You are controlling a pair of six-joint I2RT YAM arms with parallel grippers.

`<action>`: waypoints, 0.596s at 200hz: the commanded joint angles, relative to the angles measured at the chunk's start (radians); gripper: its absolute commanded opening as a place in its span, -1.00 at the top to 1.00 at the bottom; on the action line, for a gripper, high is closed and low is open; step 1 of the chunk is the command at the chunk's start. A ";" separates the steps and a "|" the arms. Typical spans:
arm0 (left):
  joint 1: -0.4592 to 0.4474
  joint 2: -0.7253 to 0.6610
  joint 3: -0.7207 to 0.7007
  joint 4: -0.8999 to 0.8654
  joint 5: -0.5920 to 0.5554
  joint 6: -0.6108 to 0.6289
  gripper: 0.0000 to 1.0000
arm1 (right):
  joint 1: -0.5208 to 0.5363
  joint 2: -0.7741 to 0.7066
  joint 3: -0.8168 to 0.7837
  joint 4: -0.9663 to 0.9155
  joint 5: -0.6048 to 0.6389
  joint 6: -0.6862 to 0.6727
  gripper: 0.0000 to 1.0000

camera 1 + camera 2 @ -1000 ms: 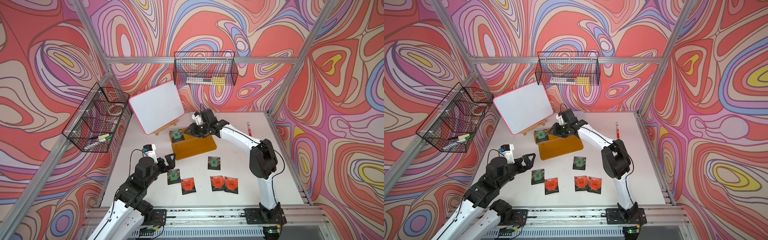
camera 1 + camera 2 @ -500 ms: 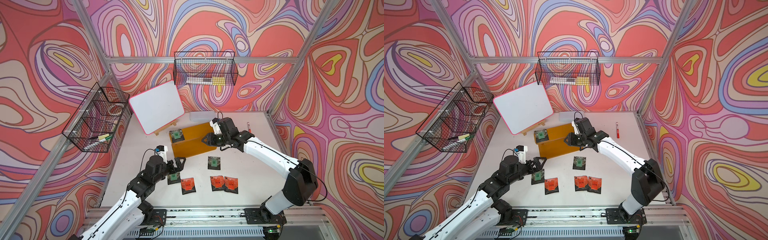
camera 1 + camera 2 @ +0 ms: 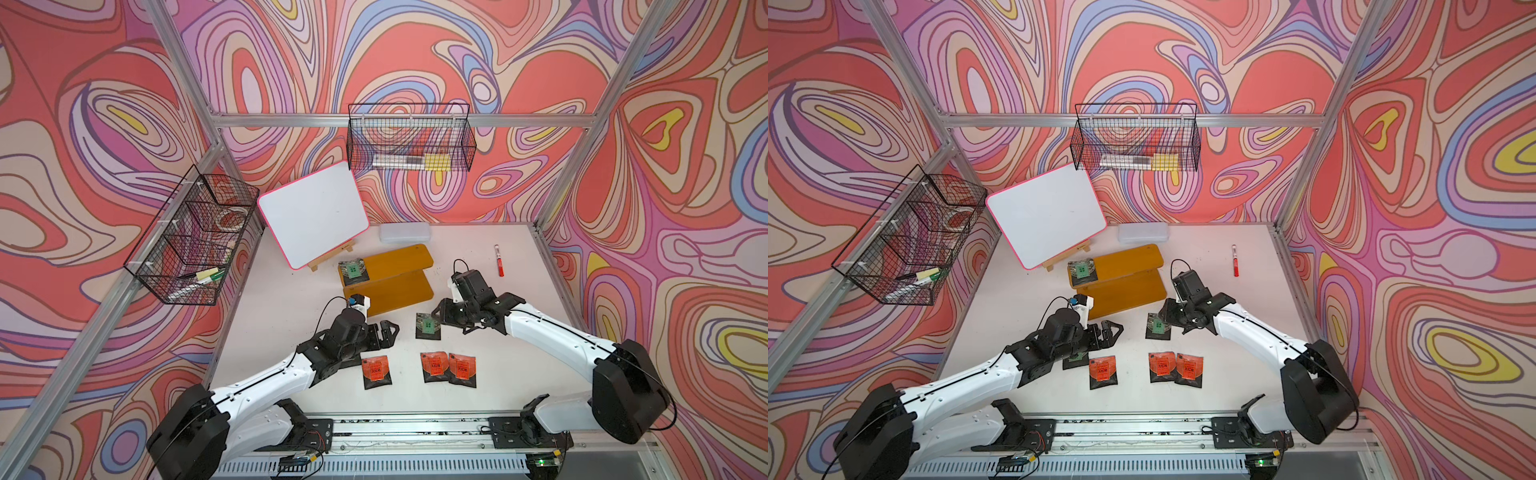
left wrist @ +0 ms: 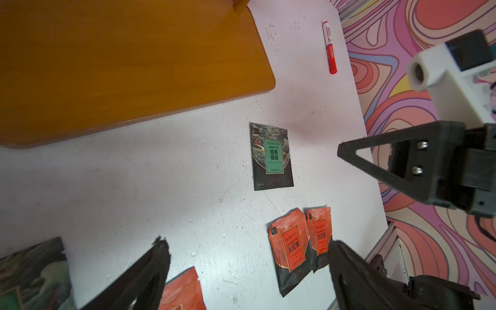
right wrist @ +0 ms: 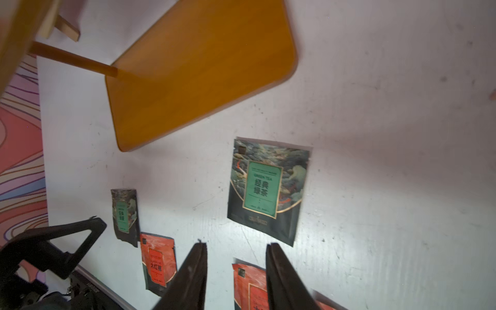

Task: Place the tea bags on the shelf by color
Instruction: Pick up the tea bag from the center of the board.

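The mustard-yellow shelf [image 3: 399, 266] stands mid-table with one green tea bag [image 3: 353, 270] on the left end of its upper board. A second green tea bag [image 3: 428, 326] lies flat on the table in front of the shelf. My right gripper [image 3: 439, 316] hovers at its right edge, open and holding nothing [image 5: 236, 252]. A third green tea bag [image 3: 1073, 360] lies mostly hidden under my left wrist. My left gripper [image 3: 390, 334] is wide open and empty [image 4: 247, 257]. Three orange-red tea bags [image 3: 376, 371] [image 3: 434, 367] [image 3: 462, 370] lie in a row near the front.
A pink-edged whiteboard [image 3: 313, 220] on an easel stands behind the shelf on the left. A clear plastic box [image 3: 405, 232] sits at the back, and a red marker [image 3: 500, 261] lies back right. Black wire baskets hang on the left wall [image 3: 191, 237] and back wall [image 3: 409, 143].
My right arm has swung from the shelf's upper board forward to the green tea bag on the table. My left arm has reached forward and right over the front-left green tea bag.
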 commanded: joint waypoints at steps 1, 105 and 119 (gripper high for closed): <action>-0.018 0.055 0.055 0.103 -0.020 -0.014 -0.89 | -0.040 0.002 -0.050 0.070 -0.047 0.022 0.24; -0.094 0.351 0.155 0.256 0.018 -0.056 -0.58 | -0.110 0.089 -0.186 0.254 -0.178 0.093 0.26; -0.103 0.378 0.162 0.278 0.027 -0.060 -0.56 | -0.117 0.108 -0.193 0.276 -0.190 0.106 0.26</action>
